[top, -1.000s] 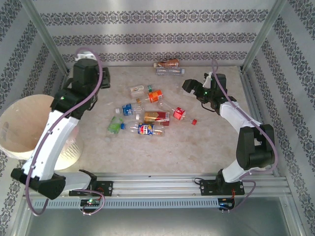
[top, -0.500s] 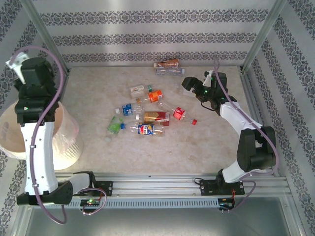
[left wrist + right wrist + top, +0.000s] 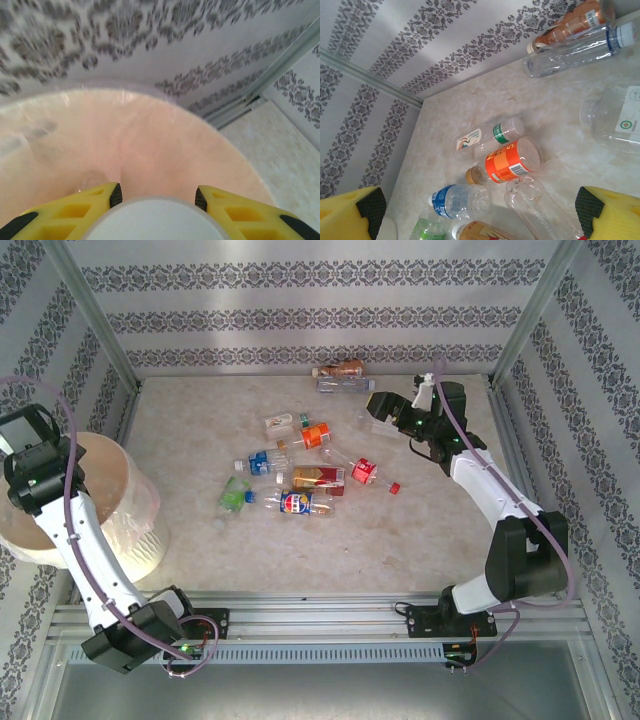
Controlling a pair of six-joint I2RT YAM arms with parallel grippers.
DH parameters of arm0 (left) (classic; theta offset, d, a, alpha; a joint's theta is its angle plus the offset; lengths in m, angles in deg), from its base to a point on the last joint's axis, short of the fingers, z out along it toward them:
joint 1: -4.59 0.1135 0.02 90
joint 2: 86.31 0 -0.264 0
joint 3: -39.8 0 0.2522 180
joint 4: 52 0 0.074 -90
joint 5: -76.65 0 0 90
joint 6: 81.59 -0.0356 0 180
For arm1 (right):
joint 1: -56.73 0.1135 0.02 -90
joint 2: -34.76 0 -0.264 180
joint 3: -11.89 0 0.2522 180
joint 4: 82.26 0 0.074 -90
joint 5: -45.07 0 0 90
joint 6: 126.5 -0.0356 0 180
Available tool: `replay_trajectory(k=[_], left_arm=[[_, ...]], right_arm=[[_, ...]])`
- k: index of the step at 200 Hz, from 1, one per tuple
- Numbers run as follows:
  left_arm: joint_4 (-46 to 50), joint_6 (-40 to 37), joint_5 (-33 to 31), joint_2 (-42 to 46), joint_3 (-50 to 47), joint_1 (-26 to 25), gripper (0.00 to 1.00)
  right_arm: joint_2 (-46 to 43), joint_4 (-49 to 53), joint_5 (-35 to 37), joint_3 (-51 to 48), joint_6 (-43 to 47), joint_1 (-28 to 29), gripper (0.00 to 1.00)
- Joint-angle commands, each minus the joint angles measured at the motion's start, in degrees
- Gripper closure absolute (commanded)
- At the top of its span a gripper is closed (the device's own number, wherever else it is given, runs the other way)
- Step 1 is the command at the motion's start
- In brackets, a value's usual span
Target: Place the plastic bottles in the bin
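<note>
My L gripper grips a pale, round-ended bottle above the cream bin.
My R gripper gapes open over the table; clear crushed plastic bottles w/ orange, blue, green labels lie mid-table.

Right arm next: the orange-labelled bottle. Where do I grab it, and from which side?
Take the orange-labelled bottle across its labelled middle, coming down from above. It lies on its side, and that band looks evenly round, unlike the tapering neck. The white-labelled bottle lies close alongside, so a sideways approach would likely bump it.
</note>
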Motion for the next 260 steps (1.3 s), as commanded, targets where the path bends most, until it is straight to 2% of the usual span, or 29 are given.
replay_trajectory(k=[1,52,84,119,139,169,197,221,260], left_arm=[[-3.5,4.6,8.0,1.2,-3.7,2.3,0.61],[-5.5,7.8,10.3,-0.4,-8.9,3.7,0.48],[-6.5,8.6,10.5,-1.1,-9.1,3.7,0.36],[-7.7,10.3,17.1,0.2,-7.9,3.4,0.27],[-9.9,12.6,20.4,2.5,-8.7,1.4,0.20],[-14.7,15.3,20.9,6.7,-10.2,-6.2,0.11],[-15.0,14.4,17.0,6.6,-8.3,-16.9,0.05],[-18.7,14.6,16.6,6.2,-8.3,-25.2,0.00],[-27.2,13.9,19.7,3.3,-8.9,-37.4,0.00]], right_arm=[[-2.3,0.3,0.7,2.1,3.5,1.3,0.02],[-5.5,0.5,4.2,2.8,9.2,4.4,0.02],[-6.8,0.4,6.3,2.3,10.6,5.2,0.02],[-6.7,-0.1,10.6,0.8,10.3,5.2,0.02],[-5.9,-1.0,14.9,-0.4,10.8,5.0,0.02],[-3.3,1.6,16.7,1.0,18.1,3.0,0.02],[-1.2,2.9,15.3,2.1,23.4,0.5,0.02],[0.4,3.0,15.2,2.2,29.2,-1.2,0.02],[4.9,7.5,12.0,4.8,39.6,-3.4,0.02]])
